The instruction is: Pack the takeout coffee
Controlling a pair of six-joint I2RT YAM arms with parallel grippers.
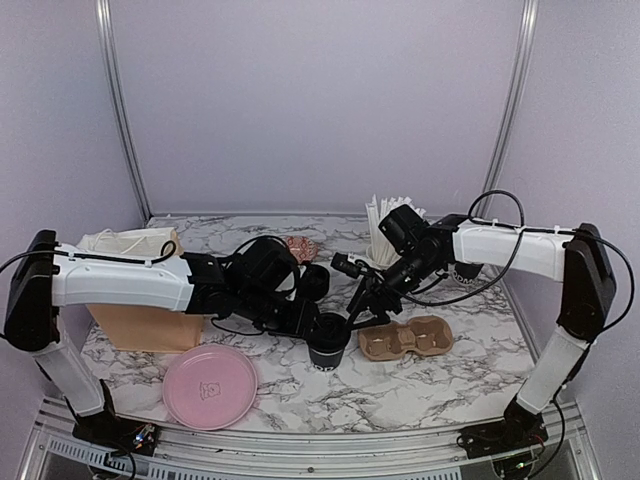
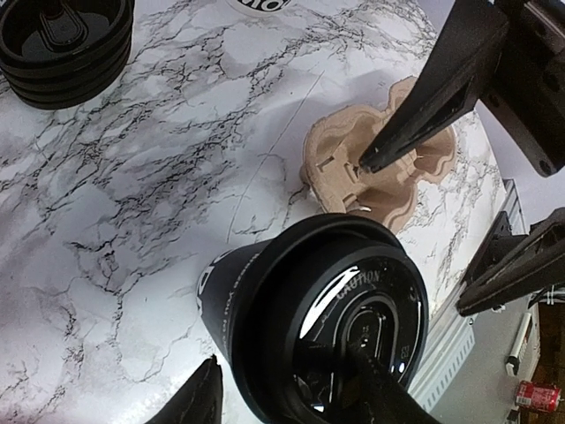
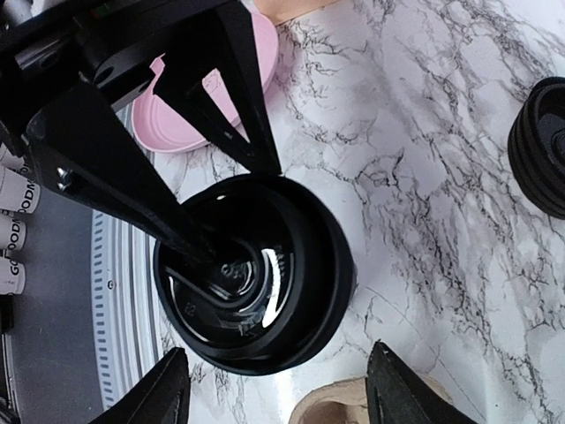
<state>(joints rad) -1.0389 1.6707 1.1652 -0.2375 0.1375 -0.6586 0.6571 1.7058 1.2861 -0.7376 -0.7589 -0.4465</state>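
Left arm: closest to the lens along with its twin; base at the near left edge, white link stretched rightward toward the middle.
Right arm: base at the near right edge, folded up and over, reaching leftward to meet the other.
Table: white marble with dark veins.
Bag: tan, at the far left, partly hidden under the left arm.
Plate: pink and round, flat at the near left.
Carrier: brown pulp with two wells, lying right of centre.
Straws: white and upright at the back, partly behind the right arm.
Coffee cup: black, upright on the marble at the centre, between plate and carrier; just beside the carrier's left end, outside its wells.
Spare lids: black stack behind the cup, apart from it.
Lid: black, seated on the cup, "CAUTION" moulded on top.
Left gripper: jaws partly spread; one finger lies over the lid's recessed top, the other just beside the cup wall. Whether they pinch the rim cannot be told.
Right gripper: jaws spread wide, flanking the cup from the carrier side with gaps showing; nothing held.
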